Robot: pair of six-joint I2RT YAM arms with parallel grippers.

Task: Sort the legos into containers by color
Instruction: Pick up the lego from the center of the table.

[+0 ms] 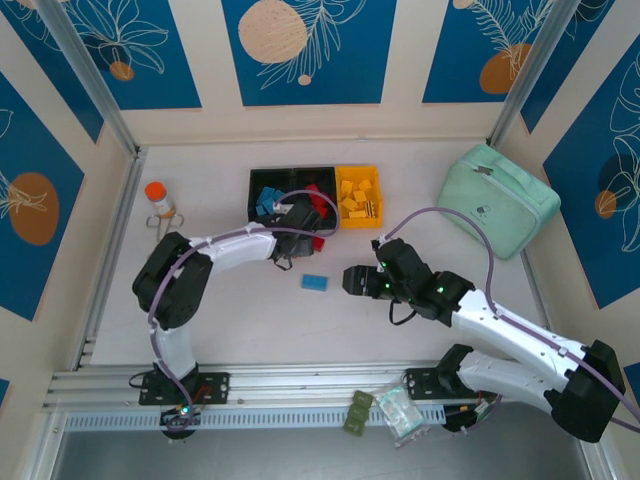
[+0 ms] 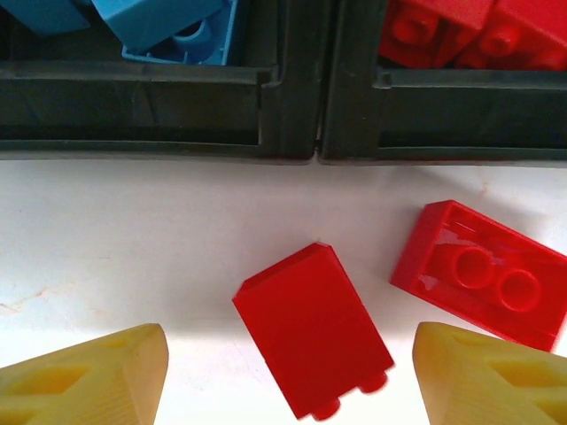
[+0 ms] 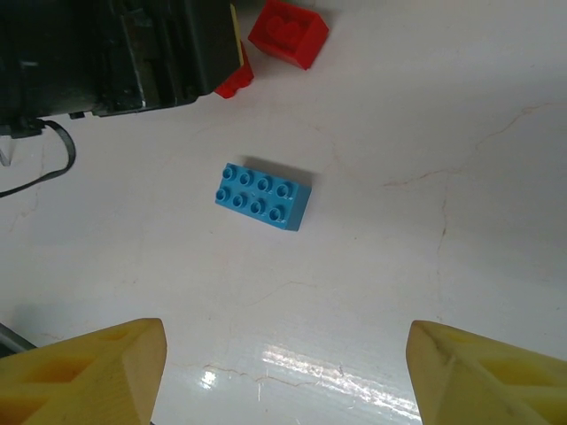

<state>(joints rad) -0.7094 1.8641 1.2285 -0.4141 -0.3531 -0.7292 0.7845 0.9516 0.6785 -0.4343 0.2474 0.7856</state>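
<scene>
1. Yellow fingertips (image 3: 89, 376) of the right gripper (image 3: 283, 372) stand wide apart, empty; a blue lego (image 3: 263, 196) lies on the white table (image 3: 443, 133) at 12 o'clock.
2. The left gripper (image 2: 292, 381) is spread wide, gripping nothing; a red lego (image 2: 310, 323) lies between its fingers, and a second red lego (image 2: 483, 270) at 2 o'clock.
3. At 12 o'clock beyond, the joined black bins (image 2: 133, 106) hold blue and red bricks; the yellow bin (image 1: 358, 169) adjoins them.

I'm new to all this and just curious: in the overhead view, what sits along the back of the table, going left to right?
Orange-capped bottle → first black bin with blue legos → second black bin with red legos → yellow bin → mint-green case.
</scene>
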